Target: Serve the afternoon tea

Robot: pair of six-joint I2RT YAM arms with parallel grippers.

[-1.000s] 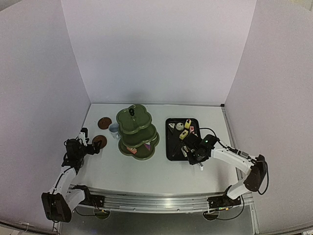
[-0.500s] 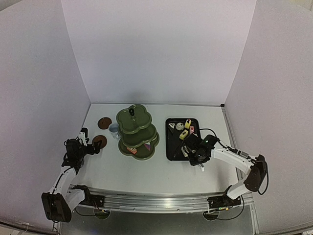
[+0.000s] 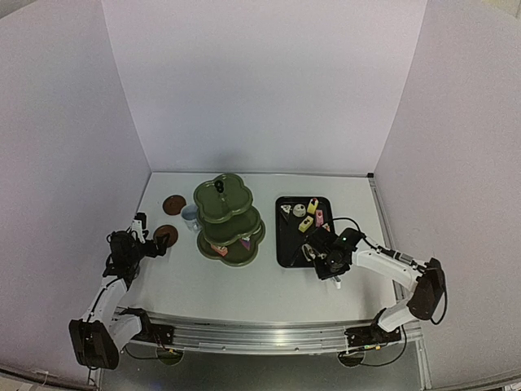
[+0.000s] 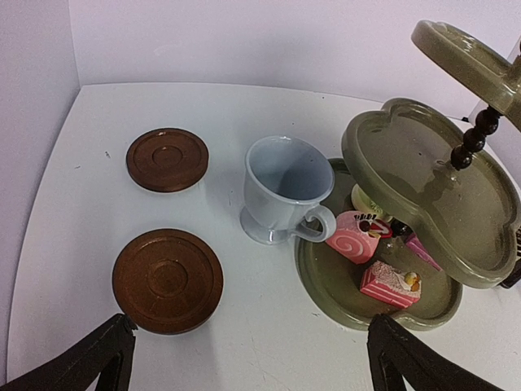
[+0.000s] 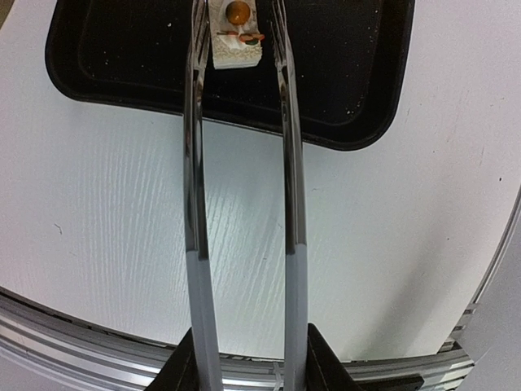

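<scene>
My right gripper (image 5: 248, 350) is shut on the metal tongs (image 5: 195, 204), which reach out over the black tray (image 5: 342, 73). A white cake with an orange topping (image 5: 234, 32) sits between the tong arms near their tips; the tips are cut off by the frame edge. Several small cakes (image 3: 308, 217) lie on the tray. The olive-green three-tier stand (image 3: 228, 216) holds a pink roll (image 4: 358, 236) and a pink slice (image 4: 391, 283) on its bottom tier. A pale blue cup (image 4: 285, 187) stands beside it. My left gripper (image 4: 251, 322) is open just short of the nearer brown coaster (image 4: 167, 279); the other coaster (image 4: 167, 159) lies farther back.
The tray (image 3: 286, 244) lies to the right of the stand, and the cup (image 3: 190, 215) stands against the stand's left side. The white walls close in on the left, back and right. A metal rail (image 3: 260, 330) runs along the table's near edge.
My right gripper has drawn back a little toward the near edge with the tongs. The left arm has not moved.
</scene>
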